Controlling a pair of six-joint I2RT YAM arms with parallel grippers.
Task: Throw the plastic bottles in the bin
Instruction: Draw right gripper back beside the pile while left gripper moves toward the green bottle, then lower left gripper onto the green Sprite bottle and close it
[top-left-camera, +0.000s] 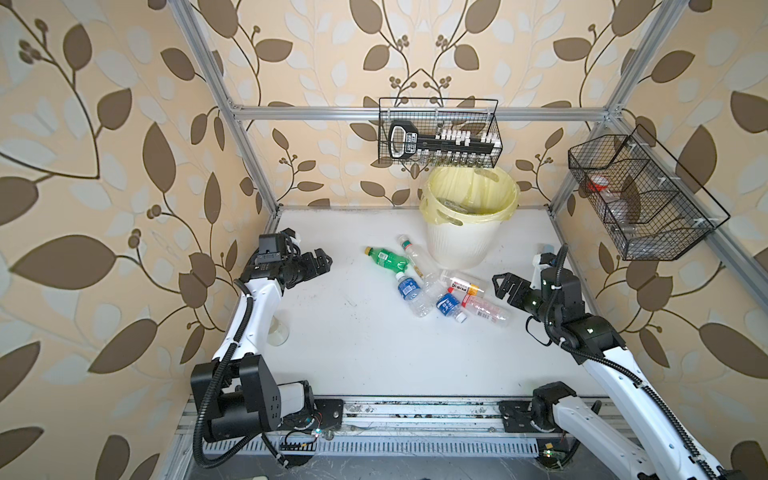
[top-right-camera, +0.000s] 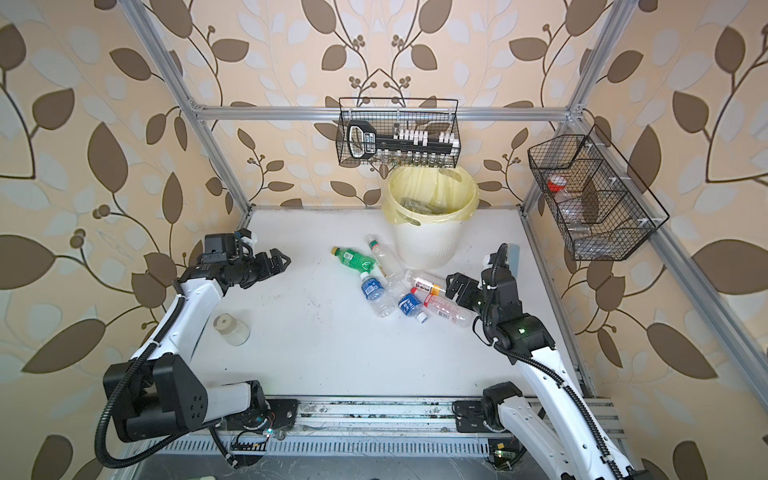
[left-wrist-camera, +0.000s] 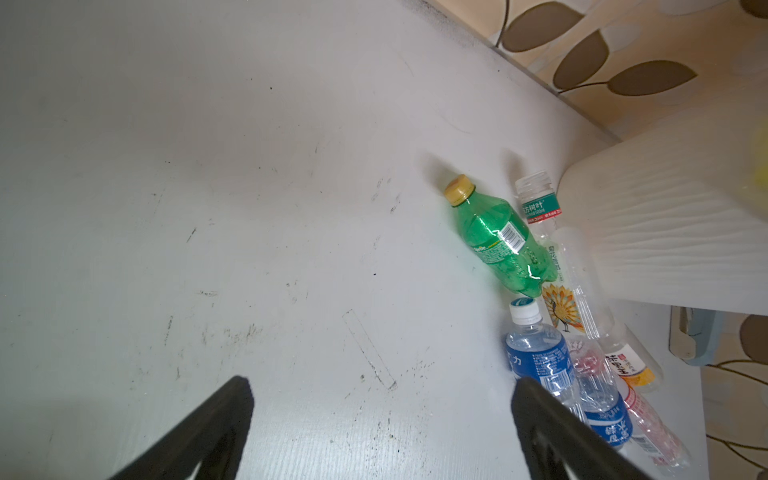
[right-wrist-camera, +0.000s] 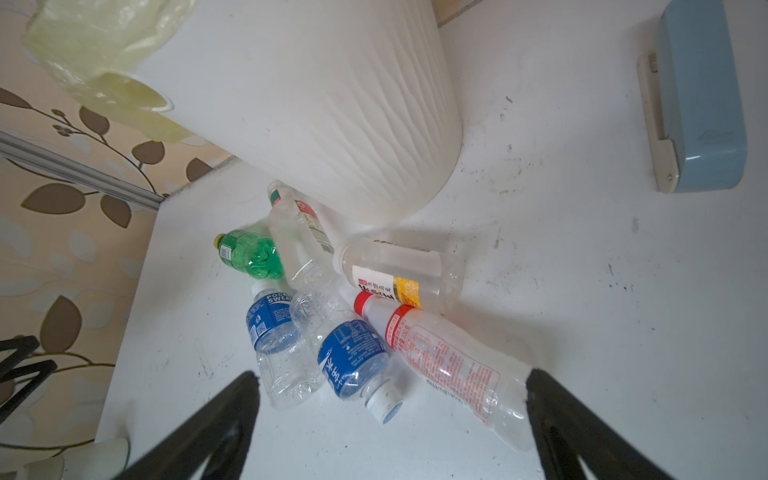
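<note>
On the counter (top-left-camera: 353, 340) the bin (top-left-camera: 457, 249) stands beyond the right claw (top-left-camera: 500, 291), whose bent arm hovers low, jaws apart and empty, just beside the plastic bottles (top-left-camera: 409, 289) heaped before it. The left claw (top-left-camera: 325, 259), forearm level, gapes empty, well apart from them

White links, black joints and ribbed black cables are seen on left arm (top-left-camera: 262, 307) and right arm (top-left-camera: 577, 415); left tool (top-left-camera: 326, 261) and right tool (top-left-camera: 498, 286) are black.

Green bottle (top-left-camera: 385, 258), cream ribbed bin (top-left-camera: 459, 245), brown-leaf wallpaper (top-left-camera: 124, 166).
</note>
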